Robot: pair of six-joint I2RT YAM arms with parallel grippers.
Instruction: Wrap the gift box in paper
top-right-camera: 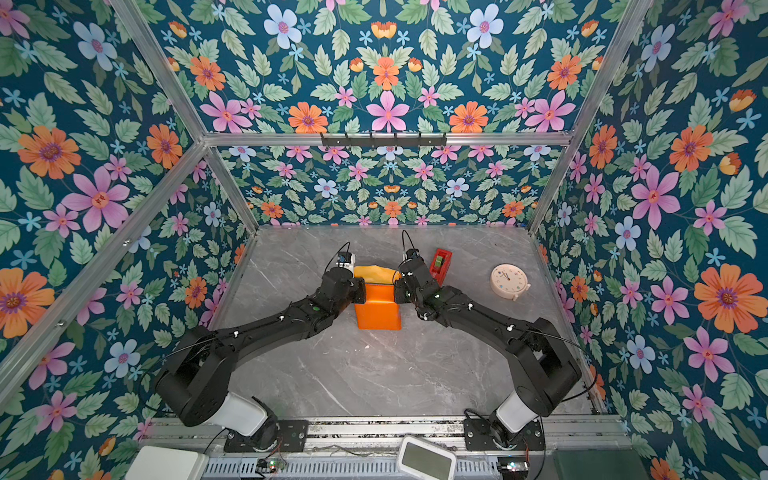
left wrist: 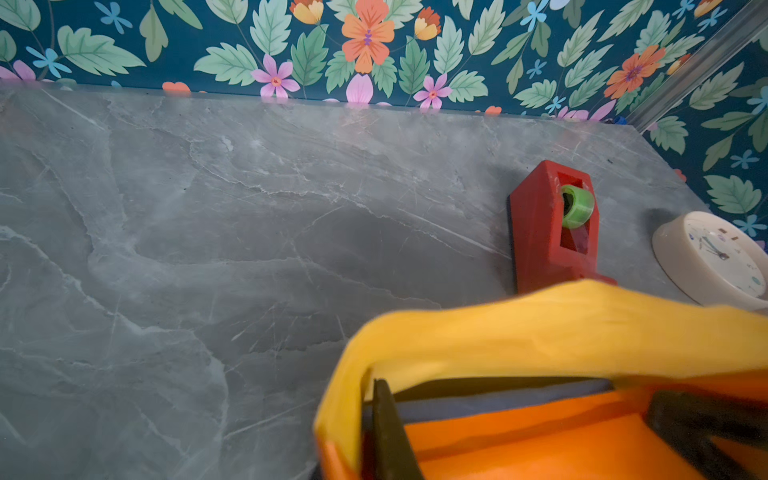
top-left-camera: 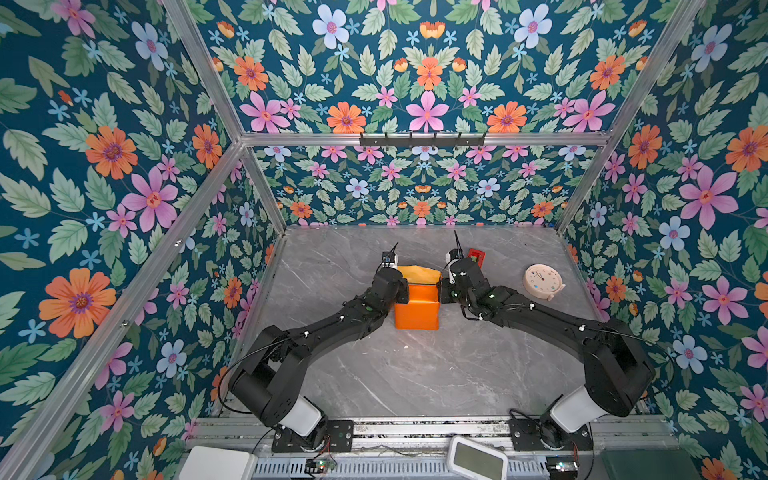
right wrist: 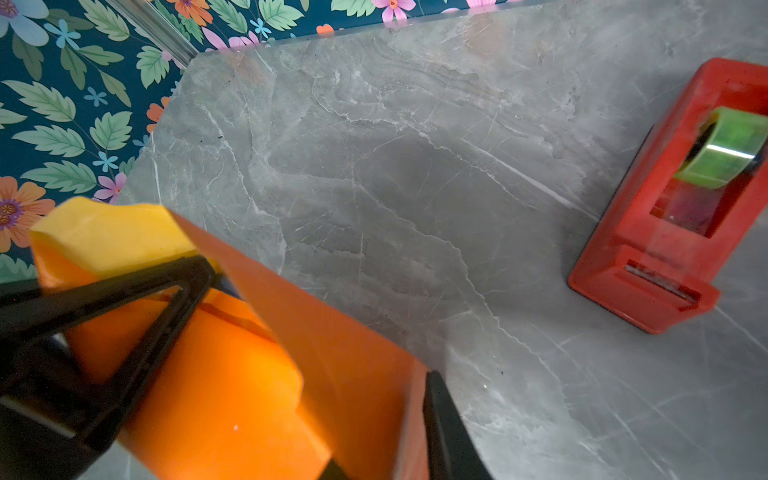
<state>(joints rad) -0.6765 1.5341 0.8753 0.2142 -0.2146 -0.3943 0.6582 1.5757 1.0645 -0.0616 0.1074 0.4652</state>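
At mid-worktop (top-left-camera: 415, 374), between both arms, the gift box (left wrist: 498, 401) sits almost wholly covered by the paper (top-left-camera: 417, 309). My left fingers (left wrist: 388, 432) are pressed together at a side fold. My right fingers (right wrist: 444, 432) stand apart, straddling a raised flap. Judgement: the paper is thin, glossy, springy and tear-prone; the box is light and stiff. I would grip flap edges near box corners.

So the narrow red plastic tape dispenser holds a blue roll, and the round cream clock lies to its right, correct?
Not quite: the tape roll in the narrow red plastic tape dispenser is green, not blue, as the left wrist view shows. The round cream clock does lie to its right in both top views.
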